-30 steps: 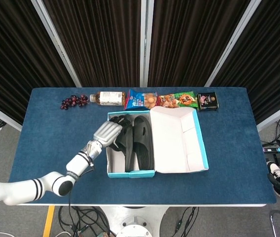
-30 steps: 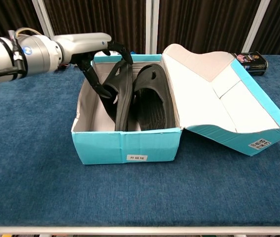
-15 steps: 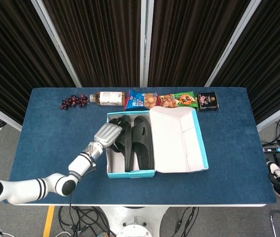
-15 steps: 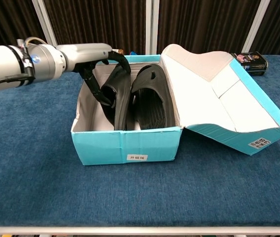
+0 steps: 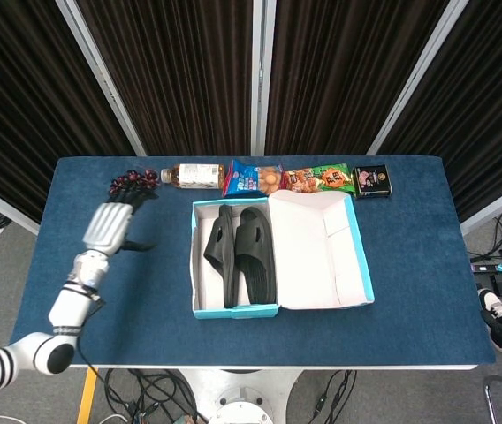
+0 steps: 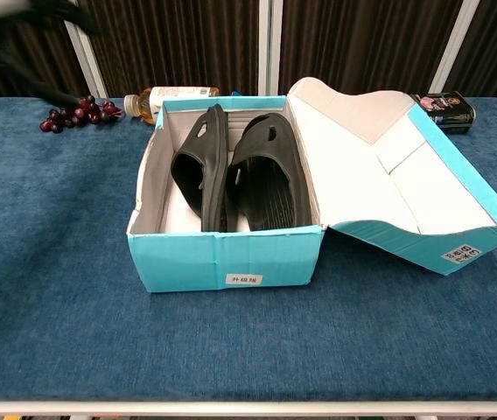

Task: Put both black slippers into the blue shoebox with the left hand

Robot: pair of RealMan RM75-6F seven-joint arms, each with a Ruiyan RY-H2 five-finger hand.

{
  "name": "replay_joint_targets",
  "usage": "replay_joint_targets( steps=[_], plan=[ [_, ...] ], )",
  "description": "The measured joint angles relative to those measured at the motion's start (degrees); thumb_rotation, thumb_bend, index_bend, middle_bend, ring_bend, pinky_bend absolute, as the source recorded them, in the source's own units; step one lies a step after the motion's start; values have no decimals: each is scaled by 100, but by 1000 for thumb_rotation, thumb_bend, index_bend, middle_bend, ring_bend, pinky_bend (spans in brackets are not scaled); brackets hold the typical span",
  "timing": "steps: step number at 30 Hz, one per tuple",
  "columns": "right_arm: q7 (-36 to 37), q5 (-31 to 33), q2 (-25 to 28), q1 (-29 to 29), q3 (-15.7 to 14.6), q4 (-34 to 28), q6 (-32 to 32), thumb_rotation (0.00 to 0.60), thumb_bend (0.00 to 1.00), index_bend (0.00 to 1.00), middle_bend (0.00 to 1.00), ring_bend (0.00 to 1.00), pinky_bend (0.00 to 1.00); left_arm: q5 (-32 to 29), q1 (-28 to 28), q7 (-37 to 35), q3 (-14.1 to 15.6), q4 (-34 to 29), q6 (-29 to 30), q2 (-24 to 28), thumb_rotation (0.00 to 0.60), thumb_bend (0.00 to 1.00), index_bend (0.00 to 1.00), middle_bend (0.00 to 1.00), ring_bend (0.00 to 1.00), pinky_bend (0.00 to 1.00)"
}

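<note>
Both black slippers lie inside the blue shoebox [image 5: 233, 310]. The left slipper [image 5: 222, 252] leans on its edge against the right slipper [image 5: 256, 256], which lies flat. The chest view shows the same pair, the tilted slipper [image 6: 199, 171] next to the flat one [image 6: 267, 178], behind the box's front wall [image 6: 231, 259]. My left hand [image 5: 109, 227] hovers over the table well left of the box, fingers spread and holding nothing. In the chest view it is only a dark blur at the top left corner. My right hand shows only in the head view, at the far right edge.
The box's white lid [image 5: 318, 252] lies open to the right. Along the far edge stand grapes [image 5: 133, 182], a lying bottle [image 5: 193, 175], two snack bags [image 5: 253, 177] [image 5: 319, 178] and a black tin [image 5: 372, 180].
My left hand has let go of the left slipper, pulled out of the box and swung far left. The slipper now rests in the box, leaning on the other.
</note>
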Motion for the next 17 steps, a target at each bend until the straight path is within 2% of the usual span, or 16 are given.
replay_joint_targets(
  steps=[4,9,17],
  plan=[
    [346,-1,-138,61,-41,242,-170,600,95,81,95,0,124,123,709,-8,243,62,755,314,600,0,243,176,3,113],
    [580,-297,-318,76,-117,390,-53,600,94,95,97,0,125,320,1579,47,597,-52,1643,671,600,0,243,176,3,113],
    [596,-585,-544,29,-244,493,172,600,94,101,106,0,125,781,2536,235,1070,-533,2567,882,600,0,243,176,3,113]
  ],
)
